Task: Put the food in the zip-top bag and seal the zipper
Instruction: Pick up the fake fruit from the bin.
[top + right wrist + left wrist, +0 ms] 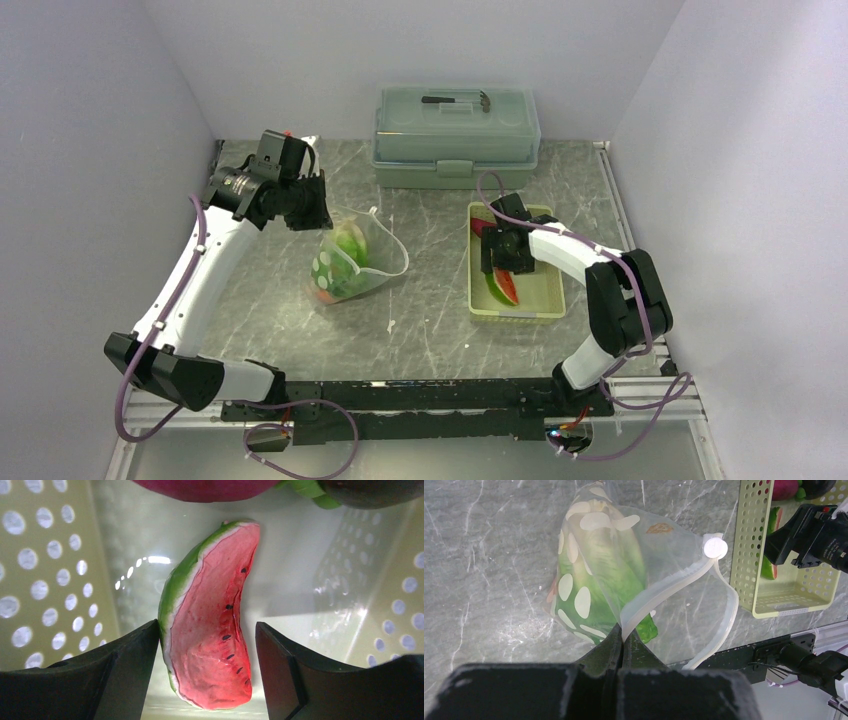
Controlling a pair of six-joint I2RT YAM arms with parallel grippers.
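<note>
Your left pincer (623, 639) is pressed fully together on the zipper (674, 587), pinching the strip at the near corner of the zip-top bag (659, 555). The bag spreads out ahead of its fingertips. The mouth gapes open to their right, and the lettuce (599, 575) sits inside just beyond the pinch.

Your right pincer (207, 630) stands wide apart down in the tray (40, 580) and grips nothing. The watermelon slice (215, 595) lies between its fingers (125, 665). In the wrist view, the green rind sits right at the left-hand finger, and a clear gap remains to the other one. Ahead of the fingertips, the magenta root (200, 486) and a dark round piece (380, 487) lie at the tray's far end.
</note>
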